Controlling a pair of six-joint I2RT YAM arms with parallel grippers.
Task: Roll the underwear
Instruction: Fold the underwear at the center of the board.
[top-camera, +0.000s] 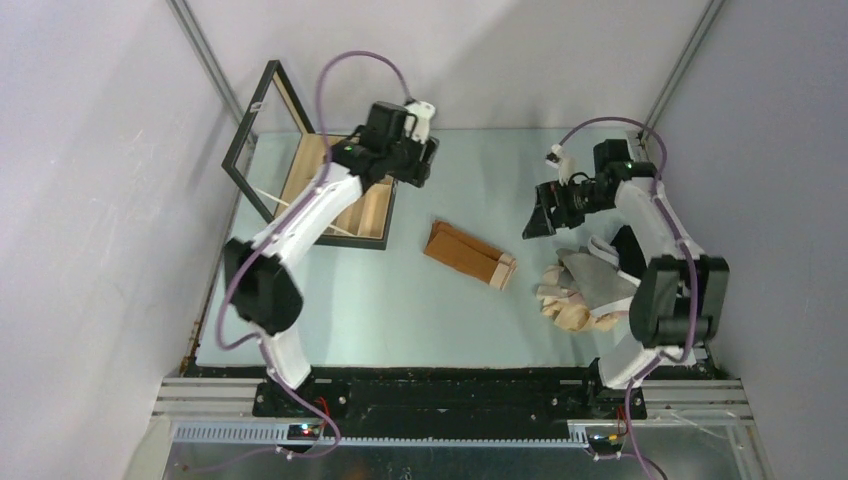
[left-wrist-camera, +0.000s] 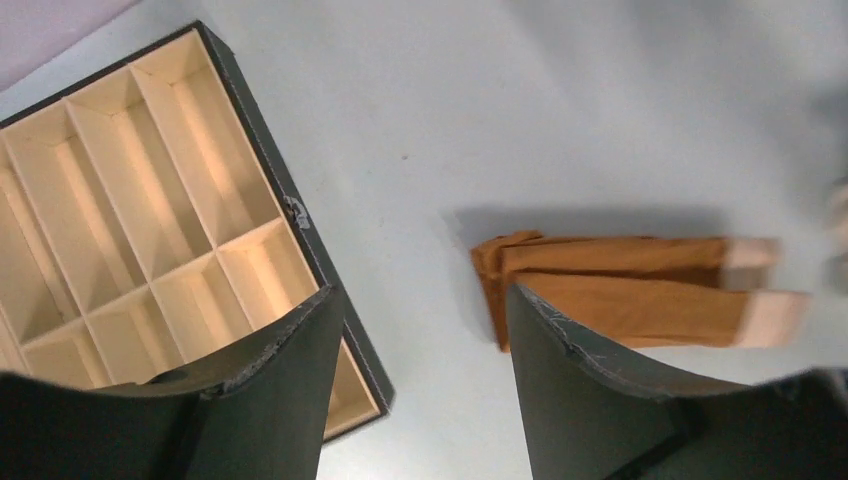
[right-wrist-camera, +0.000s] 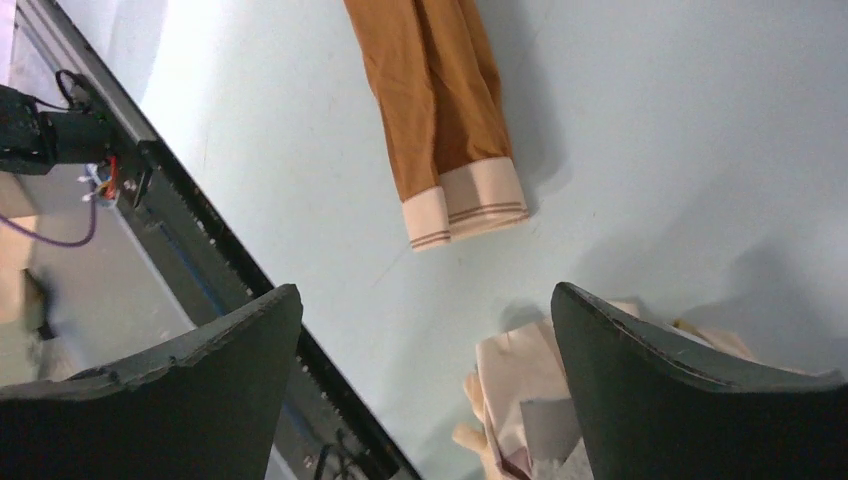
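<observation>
A rust-brown underwear (top-camera: 468, 254) with a pale waistband lies folded into a long strip at the table's middle; it also shows in the left wrist view (left-wrist-camera: 620, 290) and the right wrist view (right-wrist-camera: 435, 100). A loose pile of grey, beige and pale pink underwear (top-camera: 585, 290) sits at the right, partly under my right arm, with its edge in the right wrist view (right-wrist-camera: 520, 380). My left gripper (top-camera: 415, 160) (left-wrist-camera: 422, 290) hangs open and empty, above and left of the strip. My right gripper (top-camera: 537, 215) (right-wrist-camera: 428, 290) hangs open and empty between the strip and the pile.
A black-framed wooden box with compartments (top-camera: 352, 240) (left-wrist-camera: 300, 225) stands at the back left, its lid raised, under my left arm. The table's near edge is a black rail (right-wrist-camera: 200, 230) with cables. Grey walls close in both sides.
</observation>
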